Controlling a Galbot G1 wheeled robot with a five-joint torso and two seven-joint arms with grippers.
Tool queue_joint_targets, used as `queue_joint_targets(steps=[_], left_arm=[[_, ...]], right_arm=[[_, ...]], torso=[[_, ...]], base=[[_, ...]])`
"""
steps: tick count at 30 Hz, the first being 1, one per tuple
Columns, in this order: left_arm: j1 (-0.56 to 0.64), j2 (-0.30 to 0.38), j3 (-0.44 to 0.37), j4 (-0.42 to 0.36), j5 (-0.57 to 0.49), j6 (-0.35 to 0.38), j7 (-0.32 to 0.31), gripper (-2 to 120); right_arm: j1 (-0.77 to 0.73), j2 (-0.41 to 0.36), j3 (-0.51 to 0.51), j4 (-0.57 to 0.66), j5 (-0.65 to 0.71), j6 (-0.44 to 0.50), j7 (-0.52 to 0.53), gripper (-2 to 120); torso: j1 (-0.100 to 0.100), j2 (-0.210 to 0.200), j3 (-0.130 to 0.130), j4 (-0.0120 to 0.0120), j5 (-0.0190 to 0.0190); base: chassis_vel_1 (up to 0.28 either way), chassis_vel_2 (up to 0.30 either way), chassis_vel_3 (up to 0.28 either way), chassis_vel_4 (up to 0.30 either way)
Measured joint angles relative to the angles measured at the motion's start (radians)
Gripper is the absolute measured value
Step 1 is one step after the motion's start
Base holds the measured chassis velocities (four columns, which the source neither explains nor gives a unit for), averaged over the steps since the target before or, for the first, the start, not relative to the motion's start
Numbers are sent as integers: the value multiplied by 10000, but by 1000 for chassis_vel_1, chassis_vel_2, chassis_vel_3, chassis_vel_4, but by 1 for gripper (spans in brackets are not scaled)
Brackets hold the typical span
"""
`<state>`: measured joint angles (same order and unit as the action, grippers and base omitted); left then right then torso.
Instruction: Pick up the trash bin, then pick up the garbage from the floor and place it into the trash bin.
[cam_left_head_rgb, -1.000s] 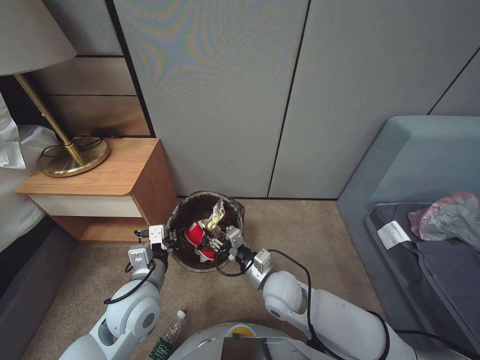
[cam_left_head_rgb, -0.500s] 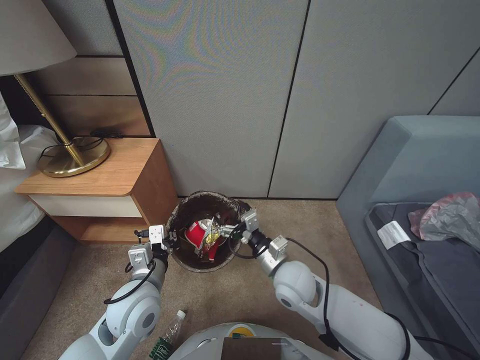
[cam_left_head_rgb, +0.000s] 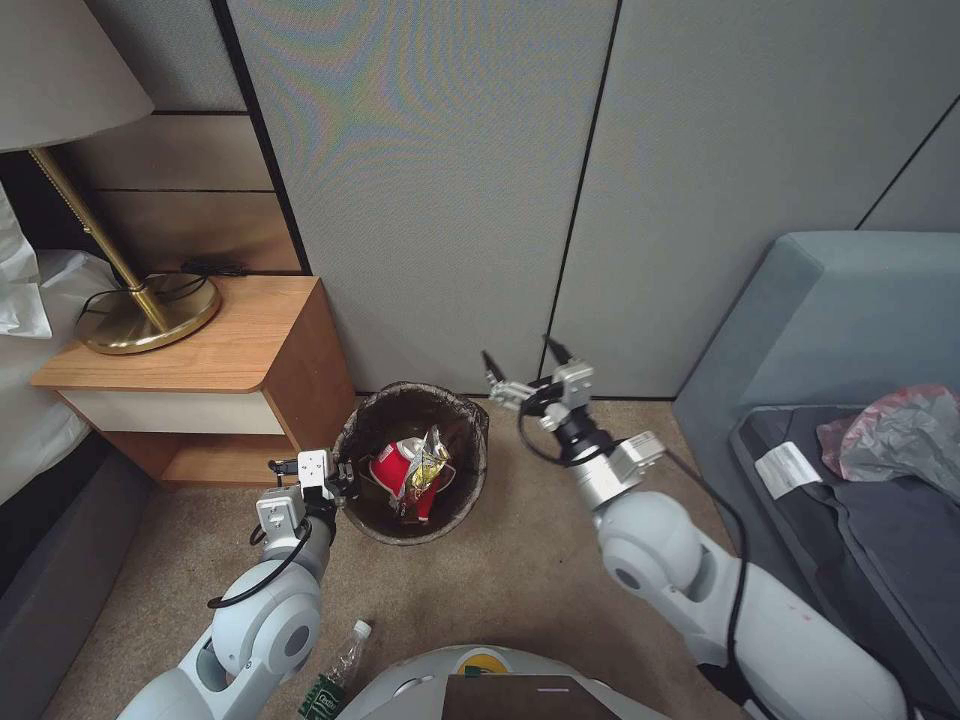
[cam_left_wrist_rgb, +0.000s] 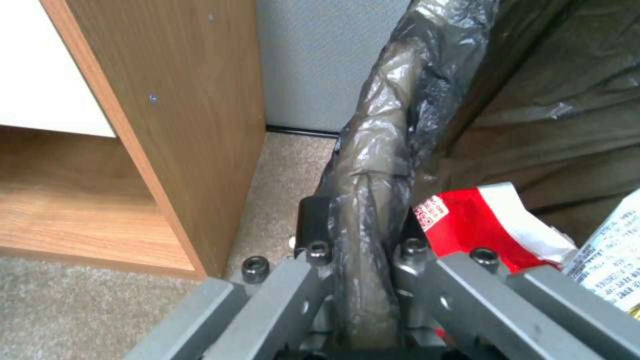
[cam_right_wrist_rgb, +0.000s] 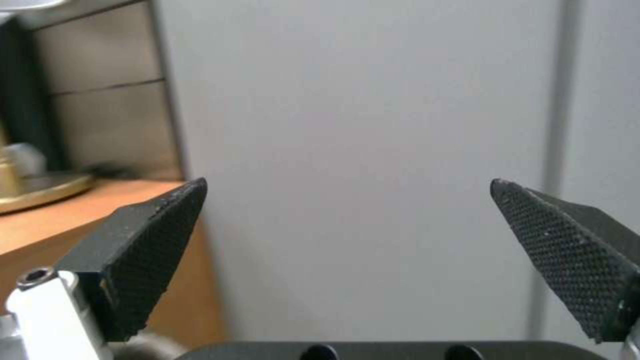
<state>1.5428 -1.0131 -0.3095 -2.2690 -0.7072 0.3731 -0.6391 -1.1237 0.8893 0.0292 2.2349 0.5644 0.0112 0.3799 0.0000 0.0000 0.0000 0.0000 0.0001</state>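
The trash bin (cam_left_head_rgb: 355, 432), round with a dark bag liner, stands on the carpet by the wall. My left gripper (cam_left_head_rgb: 338, 480) is shut on its near-left rim; the left wrist view shows the gripper (cam_left_wrist_rgb: 363, 231) clamping the liner-covered rim (cam_left_wrist_rgb: 373, 150). Inside the bin lies garbage: a red-and-white paper cup (cam_left_head_rgb: 393, 468) (cam_left_wrist_rgb: 480, 225) and a yellow snack wrapper (cam_left_head_rgb: 428, 462) (cam_left_wrist_rgb: 610, 255). A small plastic bottle (cam_left_head_rgb: 340, 668) lies on the floor near my base. My right gripper (cam_left_head_rgb: 520, 355) (cam_right_wrist_rgb: 347, 189) hangs open and empty above and right of the bin, facing the wall.
A wooden nightstand (cam_left_head_rgb: 220, 360) with a brass lamp (cam_left_head_rgb: 145, 315) stands just left of the bin. A grey-blue sofa (cam_left_head_rgb: 850, 320) with a pink plastic bag (cam_left_head_rgb: 900, 430) fills the right side. A bed edge (cam_left_head_rgb: 30, 400) is at far left. Bare carpet (cam_left_head_rgb: 600, 440) lies between the bin and the sofa.
My right gripper has let go of the yellow wrapper, which now lies in the bin, and has risen up and to the right, open. The left gripper has stayed on the rim.
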Motion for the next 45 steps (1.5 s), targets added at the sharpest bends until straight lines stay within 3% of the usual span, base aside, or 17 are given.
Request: queue_joint_targets(steps=[1,3,6,10,14,22,45], left_arm=[[0,0,0,0,0,0,0,0],[0,0,0,0,0,0,0,0],[0,0,0,0,0,0,0,0],[0,0,0,-1,0,0,0,0],[105,-17,114,-17,247,-55,3,0],[900,-216,816,-296,1885,-649,85,0],[1004,-257,764,-388,1951,-805,168,0]], right_arm=[[-441,14,722,159,17,-157,85,100],[-441,14,722,159,17,-157,85,100],[-2115,280,2752,488,-119,-924,548,100],[-2848,461,3368,537,-382,-974,611,100],[-4012,1224,4045,521,-969,-763,724,100],[-4153,1843,4083,389,-1294,-711,932,100],[-3980,1898,3813,315,-1368,-760,1032,100]], torso=[[0,0,0,2,1],[0,0,0,2,1],[0,0,0,-3,0],[0,0,0,-2,2],[0,0,0,-3,1],[0,0,-1,2,3],[0,1,0,0,-1]], base=[[0,0,0,0],[0,0,0,0],[0,0,0,0],[0,0,0,0],[0,0,0,0],[0,0,0,0],[0,0,0,0]])
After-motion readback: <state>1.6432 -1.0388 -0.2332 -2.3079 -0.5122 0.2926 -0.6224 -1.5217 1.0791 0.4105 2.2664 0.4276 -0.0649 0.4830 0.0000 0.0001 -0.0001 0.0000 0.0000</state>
